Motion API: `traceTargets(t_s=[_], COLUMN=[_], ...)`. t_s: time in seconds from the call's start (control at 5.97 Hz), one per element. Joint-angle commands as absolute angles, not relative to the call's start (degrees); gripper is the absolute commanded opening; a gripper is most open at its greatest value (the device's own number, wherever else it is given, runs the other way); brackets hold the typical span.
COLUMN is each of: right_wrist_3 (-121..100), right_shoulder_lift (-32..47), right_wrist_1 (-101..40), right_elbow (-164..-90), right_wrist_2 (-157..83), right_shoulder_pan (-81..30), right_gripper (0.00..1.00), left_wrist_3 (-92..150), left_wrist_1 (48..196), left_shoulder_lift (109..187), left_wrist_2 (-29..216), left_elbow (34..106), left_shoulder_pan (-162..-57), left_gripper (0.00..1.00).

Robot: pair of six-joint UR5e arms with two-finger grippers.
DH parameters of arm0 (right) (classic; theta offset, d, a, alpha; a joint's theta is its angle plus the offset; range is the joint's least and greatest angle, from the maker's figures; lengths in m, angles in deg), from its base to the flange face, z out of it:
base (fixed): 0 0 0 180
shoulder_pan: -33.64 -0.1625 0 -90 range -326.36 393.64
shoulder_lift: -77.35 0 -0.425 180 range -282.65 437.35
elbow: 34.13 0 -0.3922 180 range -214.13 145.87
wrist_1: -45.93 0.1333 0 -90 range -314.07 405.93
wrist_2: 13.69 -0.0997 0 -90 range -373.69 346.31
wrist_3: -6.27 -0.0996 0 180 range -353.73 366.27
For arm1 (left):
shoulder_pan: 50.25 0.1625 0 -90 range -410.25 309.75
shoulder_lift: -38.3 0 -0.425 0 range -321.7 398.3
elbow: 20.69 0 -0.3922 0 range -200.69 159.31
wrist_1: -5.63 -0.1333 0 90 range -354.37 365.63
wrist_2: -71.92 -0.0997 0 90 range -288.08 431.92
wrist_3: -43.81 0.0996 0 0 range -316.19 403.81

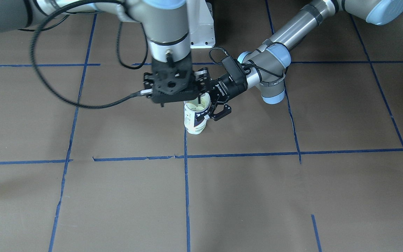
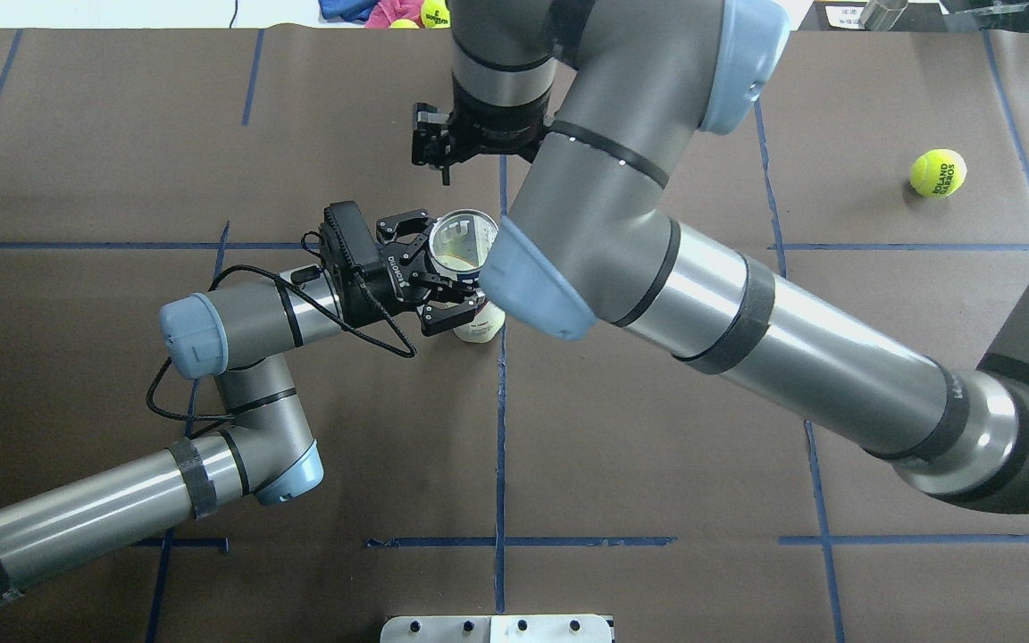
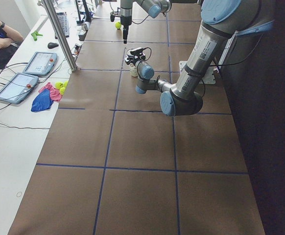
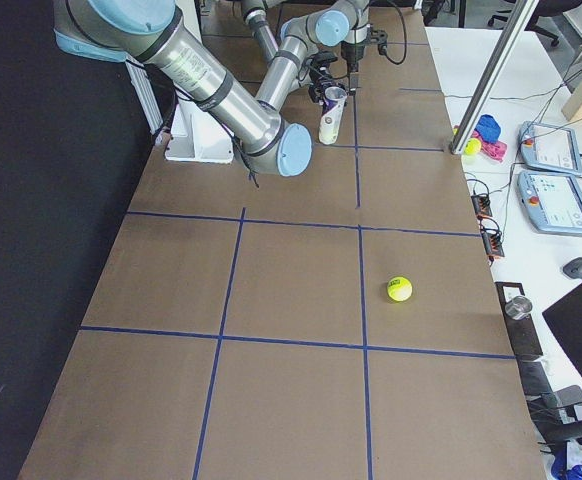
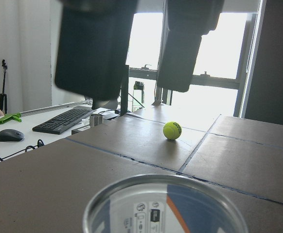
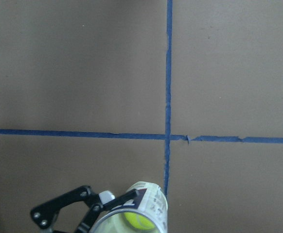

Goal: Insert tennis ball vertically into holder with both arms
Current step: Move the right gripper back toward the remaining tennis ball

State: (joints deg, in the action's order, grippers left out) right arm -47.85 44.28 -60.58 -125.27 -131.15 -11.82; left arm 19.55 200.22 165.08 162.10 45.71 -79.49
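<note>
Grips the holder (image 1: 195, 123) from the side with the left pincer (image 2: 447, 270), with both black fingers (image 1: 222, 111) closed against the white and navy label. Stands this clear tube upright on the brown tabletop (image 2: 657, 464), just beside a blue tape line (image 2: 500, 429), with the open mouth upward. Shows a yellow tennis ball (image 6: 137, 221) already inside the tube, seen through the mouth in the right wrist view. Hangs the right pincer (image 5: 137, 91) above that mouth, pointing down, with its two fingers spread apart, with nothing between them and clear of the rim. Has the left arm (image 2: 86, 509) low and bent at the elbow, and the right arm (image 2: 791, 348) high across the middle of the tabletop. Has a second tennis ball (image 2: 938, 172) loose on the tabletop, well apart from the holder, on the robot's right side. Beyond the far edge, on a white bench (image 3: 10, 147), shows tablets (image 3: 38, 62), a keyboard (image 5: 61, 120) and a mouse (image 5: 9, 135).
</note>
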Motion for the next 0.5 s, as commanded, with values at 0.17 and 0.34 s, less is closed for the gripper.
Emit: traceTargets(t_s=[0.17, 0.34], right_wrist_3=[-15.56, -2.99], right_shoulder_lift=[30.38, 25.98], right_wrist_1=[-60.25, -60.16], right_elbow=[-126.24, -124.15], right_wrist_2=[-138.92, -139.02], right_shoulder_pan=[-29.23, -34.33], right_gripper=[0.99, 0.99], left_wrist_3=[19.55, 19.55], left_wrist_1=[200.31, 200.31], left_shoulder_lift=[165.04, 165.04], left_wrist_2=[162.10, 162.10], left_elbow=[45.67, 45.67], left_shoulder_pan=[-79.52, -79.52], left_gripper=[0.84, 0.84])
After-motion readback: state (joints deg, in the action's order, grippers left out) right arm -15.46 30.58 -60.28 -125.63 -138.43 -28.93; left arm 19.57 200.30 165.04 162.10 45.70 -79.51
